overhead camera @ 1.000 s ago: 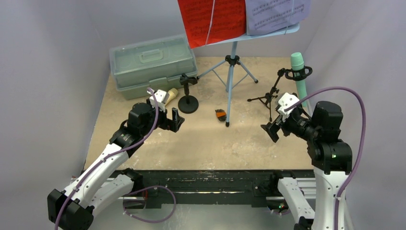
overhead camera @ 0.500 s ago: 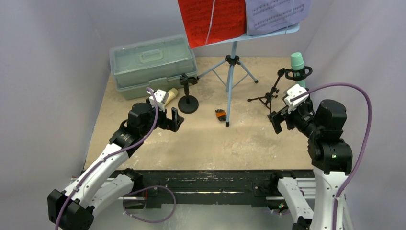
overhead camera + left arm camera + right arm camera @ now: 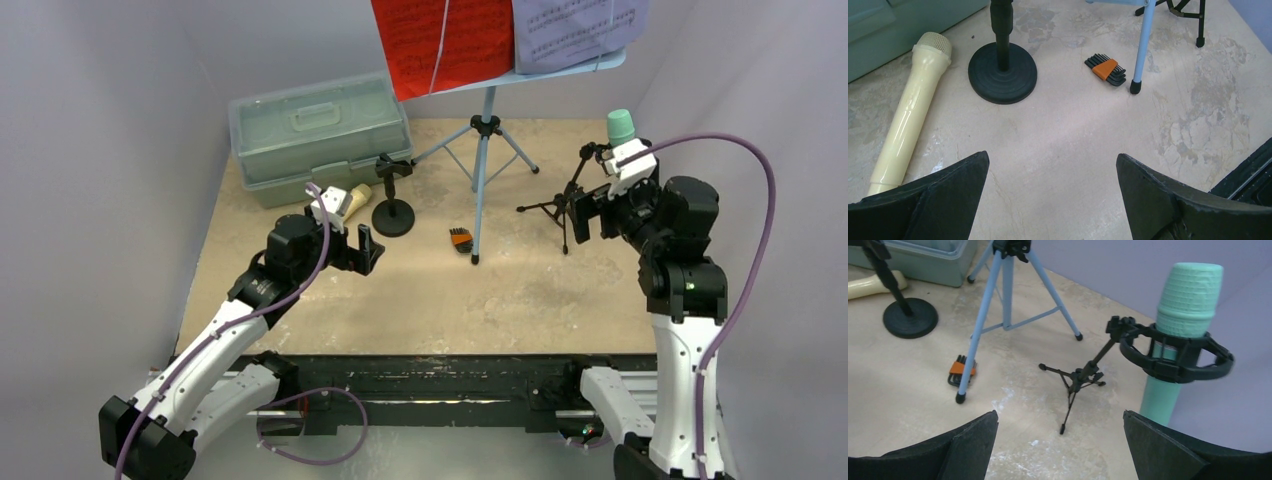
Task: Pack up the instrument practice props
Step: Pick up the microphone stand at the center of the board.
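Teal microphone (image 3: 1188, 295) upright in ring-top tripod holder (image 3: 1175, 352), far right of worktop (image 3: 420, 300); tan microphone (image 3: 908, 110) flat beside round-base holder (image 3: 1002, 72), near green case (image 3: 320, 125). Right jaws wide and empty, facing the teal one; left jaws wide, empty.

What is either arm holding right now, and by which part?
Nothing is held. The left end effector is open above the table beside the tan microphone; the right end effector is open, short of the teal microphone.

Left arm (image 3: 225, 335) and right arm (image 3: 680, 355): white link shells, black joint housings, a purple cable (image 3: 772, 215) along each; left tool (image 3: 1052, 156) and right tool (image 3: 1060, 415) bear black wedge fingers (image 3: 923, 200).
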Controlling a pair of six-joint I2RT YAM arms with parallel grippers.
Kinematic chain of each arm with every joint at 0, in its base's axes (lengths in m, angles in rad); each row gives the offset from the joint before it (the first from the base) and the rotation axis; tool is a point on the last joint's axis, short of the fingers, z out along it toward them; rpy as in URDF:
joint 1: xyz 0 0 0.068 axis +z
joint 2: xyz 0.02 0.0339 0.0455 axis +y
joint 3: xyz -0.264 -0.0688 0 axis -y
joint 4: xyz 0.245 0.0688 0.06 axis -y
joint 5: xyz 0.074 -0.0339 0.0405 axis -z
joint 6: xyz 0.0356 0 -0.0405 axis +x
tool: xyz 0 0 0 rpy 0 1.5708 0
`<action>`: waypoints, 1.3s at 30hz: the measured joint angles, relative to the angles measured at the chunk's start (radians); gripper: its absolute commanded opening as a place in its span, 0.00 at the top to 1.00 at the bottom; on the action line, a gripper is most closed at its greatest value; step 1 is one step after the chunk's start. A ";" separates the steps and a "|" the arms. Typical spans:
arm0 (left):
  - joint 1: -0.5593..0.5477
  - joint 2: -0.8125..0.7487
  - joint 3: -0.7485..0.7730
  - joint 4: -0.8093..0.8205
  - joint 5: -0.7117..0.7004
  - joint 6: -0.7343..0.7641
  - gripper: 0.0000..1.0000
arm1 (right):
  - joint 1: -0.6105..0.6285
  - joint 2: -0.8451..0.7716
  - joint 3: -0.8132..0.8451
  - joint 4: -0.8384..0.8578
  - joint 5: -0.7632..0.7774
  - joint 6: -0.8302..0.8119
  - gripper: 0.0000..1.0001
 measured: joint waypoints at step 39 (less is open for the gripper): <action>0.021 -0.005 0.000 0.000 0.001 0.000 0.01 | 0.000 0.065 -0.627 0.775 0.178 0.208 0.01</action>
